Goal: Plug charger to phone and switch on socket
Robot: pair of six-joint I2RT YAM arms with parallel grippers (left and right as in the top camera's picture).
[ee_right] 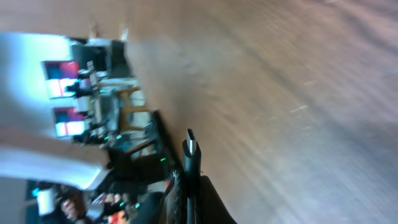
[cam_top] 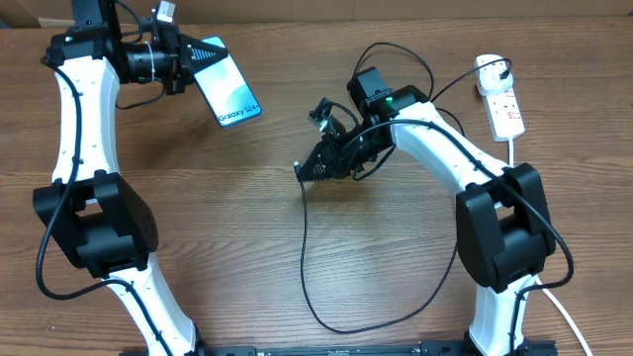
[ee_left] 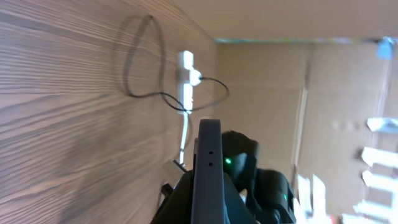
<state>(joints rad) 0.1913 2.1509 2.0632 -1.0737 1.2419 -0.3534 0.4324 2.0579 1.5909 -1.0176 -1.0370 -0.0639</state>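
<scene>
Nearest the arm bases, the one charger (cam_top: 303, 237) looped loosely over the wood surface (cam_top: 227, 227). At mid-surface the right claw (cam_top: 315, 168) was closed on its connector tip (ee_right: 189, 144) — bare wood lay all round. Farther off, the left claw (cam_top: 188, 61) gripped the one phone (cam_top: 229, 89) near the far left corner — the one socket (cam_top: 506, 111) lay by the far right edge.

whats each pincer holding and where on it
Left pincer grips the phone by the end opposite its Galaxy S24 text. Right pincer grips the charger just behind its connector tip, which sticks out.
</scene>
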